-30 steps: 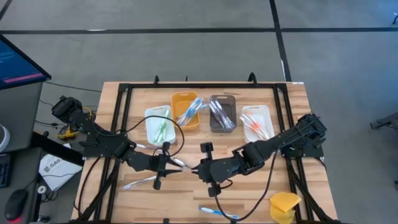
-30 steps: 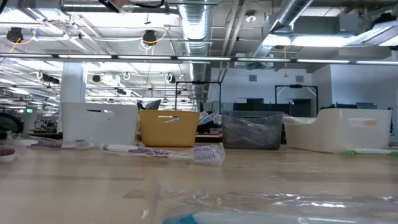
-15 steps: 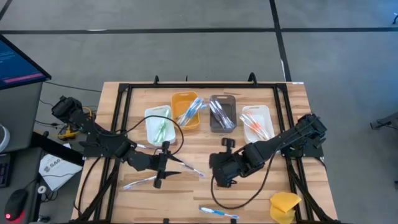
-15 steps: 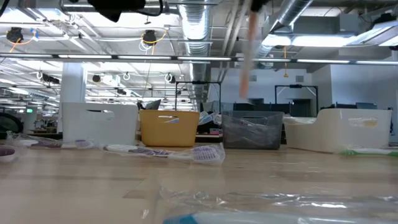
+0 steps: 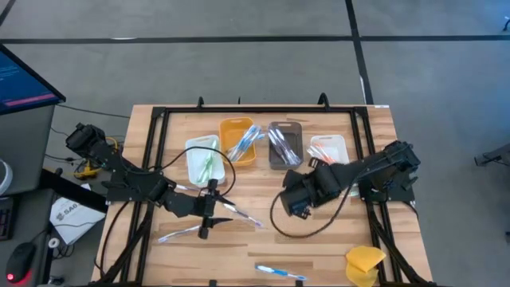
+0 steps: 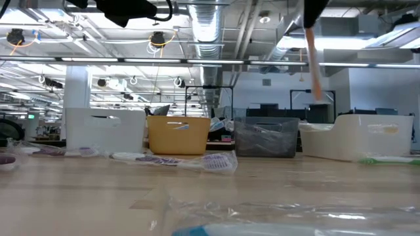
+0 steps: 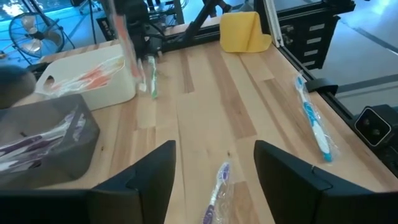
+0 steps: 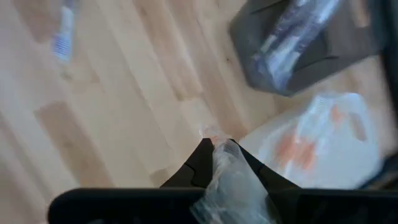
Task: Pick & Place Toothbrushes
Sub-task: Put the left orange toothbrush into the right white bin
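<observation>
1. Looking down from above, my right hand (image 5: 293, 201) hovers over the worktop (image 5: 319, 247) near the grey bin (image 5: 284, 145); my left hand (image 5: 217, 209) waits beside a loose toothbrush (image 5: 245, 217).
2. Low view: an orange-handled toothbrush (image 6: 314, 62) hangs upright.
3. Left wrist: my left fingers (image 7: 142, 180) are spread.
4. Right wrist: my right fingers (image 8: 200, 163) pinch that wrapped toothbrush (image 8: 231, 183).

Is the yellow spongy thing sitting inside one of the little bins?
No, the yellow sponge-like lump lies on the bare wooden table at its near right corner, apart from the four bins up by the far edge.
</observation>
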`<state>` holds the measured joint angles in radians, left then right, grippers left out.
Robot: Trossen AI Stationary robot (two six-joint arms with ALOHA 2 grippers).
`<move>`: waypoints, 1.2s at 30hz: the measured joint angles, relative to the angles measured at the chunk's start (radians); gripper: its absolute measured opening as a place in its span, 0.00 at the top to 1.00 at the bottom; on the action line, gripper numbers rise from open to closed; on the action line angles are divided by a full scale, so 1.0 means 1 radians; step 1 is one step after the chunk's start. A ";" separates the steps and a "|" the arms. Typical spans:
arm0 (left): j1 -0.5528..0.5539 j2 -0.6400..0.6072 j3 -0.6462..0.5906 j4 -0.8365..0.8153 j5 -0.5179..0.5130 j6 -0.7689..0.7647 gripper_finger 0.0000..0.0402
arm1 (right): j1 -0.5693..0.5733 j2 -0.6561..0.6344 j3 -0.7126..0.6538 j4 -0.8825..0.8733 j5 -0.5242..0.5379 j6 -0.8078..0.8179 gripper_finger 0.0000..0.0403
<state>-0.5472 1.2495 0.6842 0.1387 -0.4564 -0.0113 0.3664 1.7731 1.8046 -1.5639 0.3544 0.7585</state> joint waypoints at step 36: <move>0.000 0.000 0.000 -0.003 -0.018 0.005 0.48 | -0.820 -0.165 -0.347 -0.008 -0.467 -0.366 0.98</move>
<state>-0.5475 1.2495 0.6842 0.1353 -0.4746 -0.0067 -0.4537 1.6080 1.4579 -1.5715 -0.1123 0.3924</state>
